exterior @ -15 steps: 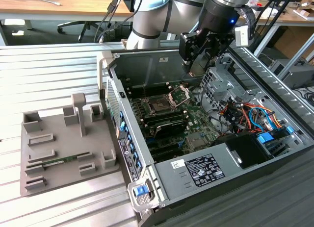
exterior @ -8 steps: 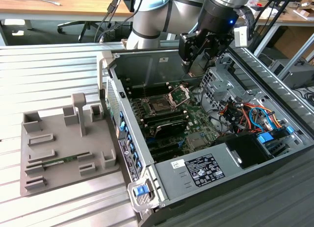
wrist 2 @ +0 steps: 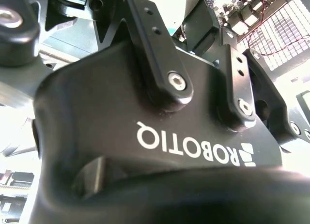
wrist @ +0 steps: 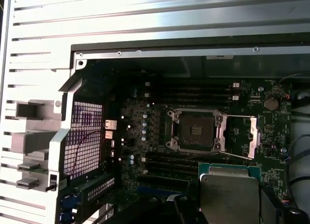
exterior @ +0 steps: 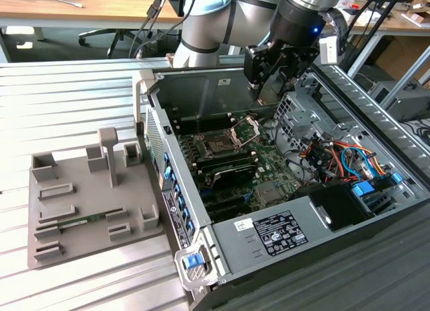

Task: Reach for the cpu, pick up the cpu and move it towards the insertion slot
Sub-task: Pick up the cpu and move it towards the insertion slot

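A robotics lab or workshop: an opened computer case (exterior: pixel 282 190) lies on a ribbed metal worktop (exterior: pixel 67 103), wooden desks (exterior: pixel 87 12), an office chair (exterior: pixel 111 35) and loose cables (exterior: pixel 393 133) behind.

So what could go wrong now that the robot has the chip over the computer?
The cpu hangs in the end effector above the board, so a slip might drop it on parts. The slot has its bracket flipped open beside it; coming in tilted or off to the side could knock that frame.

grey tray (exterior: pixel 67 224) (beside computer case (exterior: pixel 322 244))
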Controlling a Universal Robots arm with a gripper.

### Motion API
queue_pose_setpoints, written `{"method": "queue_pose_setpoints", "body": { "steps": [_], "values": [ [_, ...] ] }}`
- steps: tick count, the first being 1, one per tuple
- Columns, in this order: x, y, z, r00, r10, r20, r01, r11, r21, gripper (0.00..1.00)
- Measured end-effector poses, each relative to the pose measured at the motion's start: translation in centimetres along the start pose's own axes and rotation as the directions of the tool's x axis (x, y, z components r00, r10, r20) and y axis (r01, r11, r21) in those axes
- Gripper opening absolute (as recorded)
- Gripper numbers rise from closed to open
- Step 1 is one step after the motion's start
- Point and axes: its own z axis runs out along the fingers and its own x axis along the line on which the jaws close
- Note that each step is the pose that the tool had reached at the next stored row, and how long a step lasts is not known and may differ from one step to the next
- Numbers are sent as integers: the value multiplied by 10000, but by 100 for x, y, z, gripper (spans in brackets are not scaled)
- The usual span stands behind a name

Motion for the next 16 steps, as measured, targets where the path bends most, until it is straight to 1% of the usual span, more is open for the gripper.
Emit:
{"method": "queue_pose_setpoints", "body": {
  "steps": [3,5,6,7,8,11,13,16],
  "values": [
    [-1,16,9,10000,52,2,-52,10000,-2,55],
    [-2,21,16,9999,172,8,-172,9999,-6,55],
    [-2,23,22,9995,309,14,-309,9995,-17,55],
    [-1,24,27,9990,444,19,-444,9990,-72,55],
    [-1,24,33,9981,609,27,-608,9980,-197,55],
    [-1,23,43,9965,835,36,-834,9959,-349,55],
    [-3,26,54,9948,1018,40,-1016,9941,-386,55],
    [-2,28,67,9936,1125,45,-1122,9929,-400,55]
  ]
}}
